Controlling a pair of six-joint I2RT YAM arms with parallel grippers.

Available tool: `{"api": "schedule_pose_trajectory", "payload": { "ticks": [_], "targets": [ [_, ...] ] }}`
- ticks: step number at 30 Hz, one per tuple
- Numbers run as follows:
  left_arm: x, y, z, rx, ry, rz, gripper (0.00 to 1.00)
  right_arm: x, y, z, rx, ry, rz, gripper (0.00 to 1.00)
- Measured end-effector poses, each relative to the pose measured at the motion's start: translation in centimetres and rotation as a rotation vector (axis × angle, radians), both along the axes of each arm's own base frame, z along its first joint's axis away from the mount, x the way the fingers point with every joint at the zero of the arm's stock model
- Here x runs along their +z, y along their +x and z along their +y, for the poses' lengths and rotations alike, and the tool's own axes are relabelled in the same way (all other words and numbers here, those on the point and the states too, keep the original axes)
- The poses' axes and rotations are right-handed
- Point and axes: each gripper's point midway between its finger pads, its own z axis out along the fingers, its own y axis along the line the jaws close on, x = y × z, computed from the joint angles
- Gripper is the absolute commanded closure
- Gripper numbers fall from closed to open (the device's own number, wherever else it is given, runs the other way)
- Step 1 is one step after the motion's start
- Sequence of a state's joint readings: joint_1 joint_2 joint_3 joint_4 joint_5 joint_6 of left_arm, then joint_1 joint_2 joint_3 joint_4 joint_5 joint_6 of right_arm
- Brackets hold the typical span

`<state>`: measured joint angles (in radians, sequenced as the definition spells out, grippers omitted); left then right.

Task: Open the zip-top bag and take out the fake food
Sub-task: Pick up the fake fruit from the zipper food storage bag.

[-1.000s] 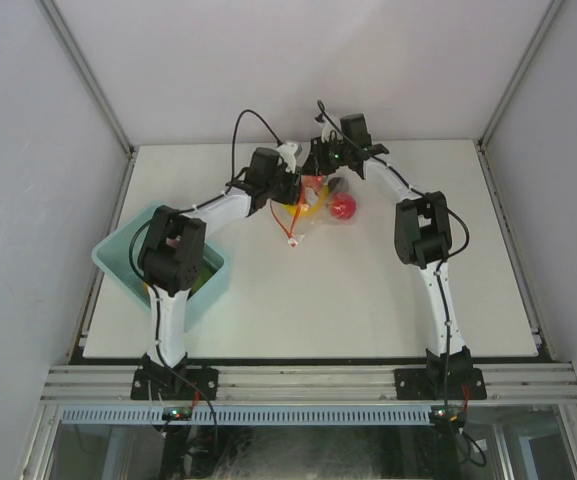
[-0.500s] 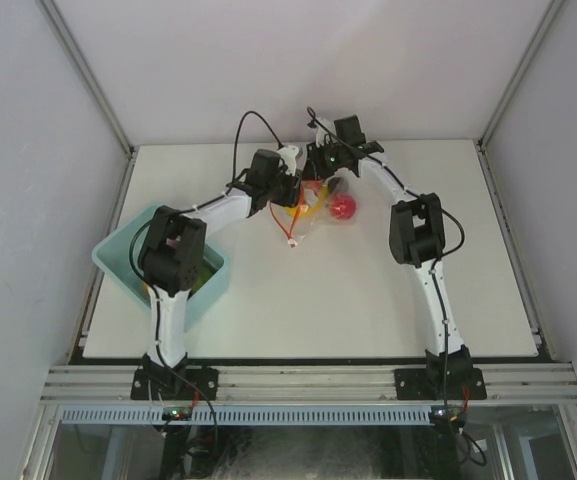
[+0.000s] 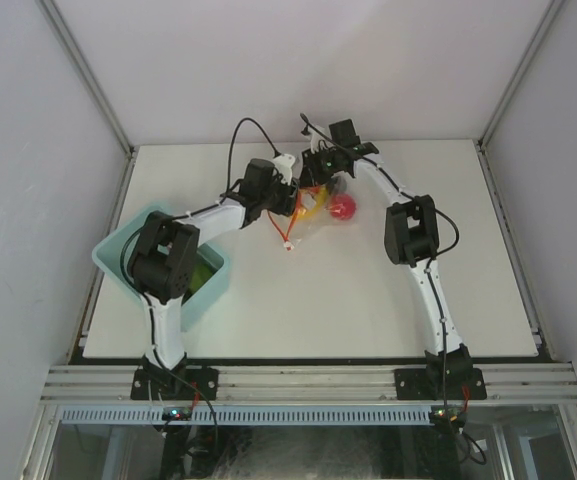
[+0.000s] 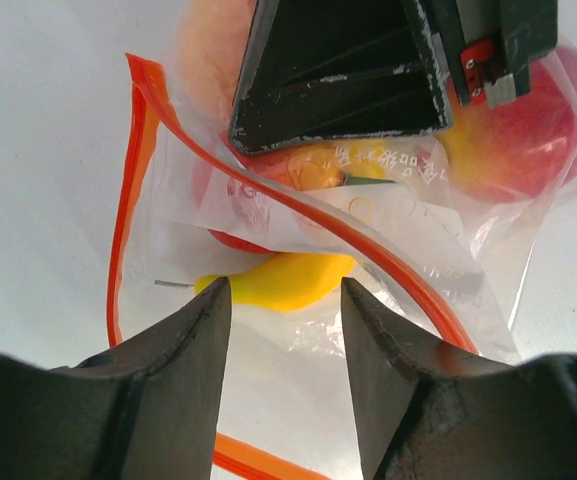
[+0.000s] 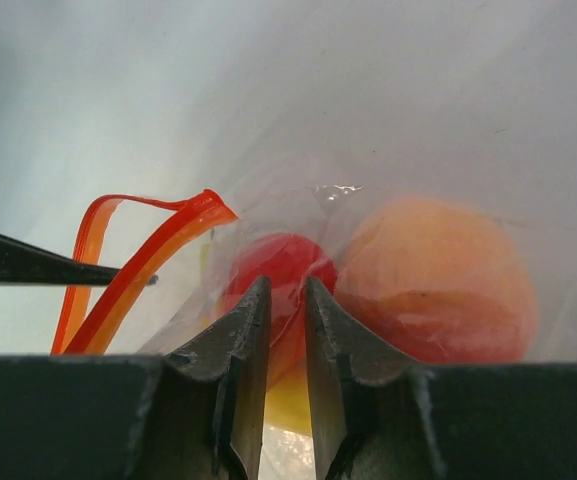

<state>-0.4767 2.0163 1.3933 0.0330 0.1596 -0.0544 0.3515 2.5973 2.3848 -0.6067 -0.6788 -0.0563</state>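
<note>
The zip-top bag lies at the back middle of the table, its red-orange zip strip parted. Inside it I see a yellow banana, a red apple and an orange-peach fruit. My left gripper is open, its jaws on either side of the banana's end through the film, just above the bag's mouth. My right gripper is nearly closed, with a fold of bag film pinched between its jaws at the far side of the bag. A red fruit shows beside both grippers in the top view.
A light blue bin stands at the left edge under the left arm, with something green inside. The two grippers are close together over the bag. White walls enclose the table at the back and sides.
Both arms have shifted slightly left and toward the front over the bag. The bag and the red fruit have stayed about where they were.
</note>
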Motion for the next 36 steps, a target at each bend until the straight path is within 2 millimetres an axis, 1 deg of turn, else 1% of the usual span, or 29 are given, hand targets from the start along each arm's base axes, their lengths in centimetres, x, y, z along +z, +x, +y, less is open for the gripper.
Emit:
{"api": "schedule_pose_trajectory", "payload": {
  "ticks": [3, 6, 10, 15, 20, 23, 25, 29, 36],
  "targets": [
    [-0.2, -0.6, 0.4, -0.008, 0.008, -0.008, 0.42, -0.1, -0.5, 0.0, 0.022, 0.003, 0.011, 0.82],
    [0.1, -0.9, 0.5, -0.011, -0.002, -0.02, 0.42, 0.0, -0.8, 0.0, 0.032, 0.0, 0.021, 0.81],
    [0.7, -0.9, 0.3, -0.02, -0.033, -0.04, 0.41, 0.1, -0.9, -0.2, 0.036, -0.013, 0.026, 0.74],
    [0.7, -1.3, 0.4, -0.019, -0.078, -0.03, 0.41, 0.0, -1.2, -0.6, 0.038, -0.036, 0.038, 0.64],
    [0.6, -1.5, 0.4, -0.017, -0.104, -0.013, 0.47, -0.3, -1.6, -0.9, 0.04, -0.054, 0.054, 0.54],
    [0.7, -1.6, 0.3, -0.017, -0.118, -0.005, 0.48, -0.4, -1.9, -1.0, 0.043, -0.058, 0.062, 0.48],
    [0.6, -1.6, 0.3, -0.017, -0.119, -0.001, 0.48, -0.5, -2.0, -1.0, 0.045, -0.061, 0.067, 0.46],
    [0.5, -1.8, 0.2, -0.019, -0.124, 0.013, 0.46, -0.6, -2.3, -0.9, 0.05, -0.065, 0.077, 0.45],
    [0.4, -2.1, 0.2, -0.034, -0.134, 0.028, 0.39, -0.5, -2.7, -0.8, 0.057, -0.065, 0.097, 0.52]
  ]
}}
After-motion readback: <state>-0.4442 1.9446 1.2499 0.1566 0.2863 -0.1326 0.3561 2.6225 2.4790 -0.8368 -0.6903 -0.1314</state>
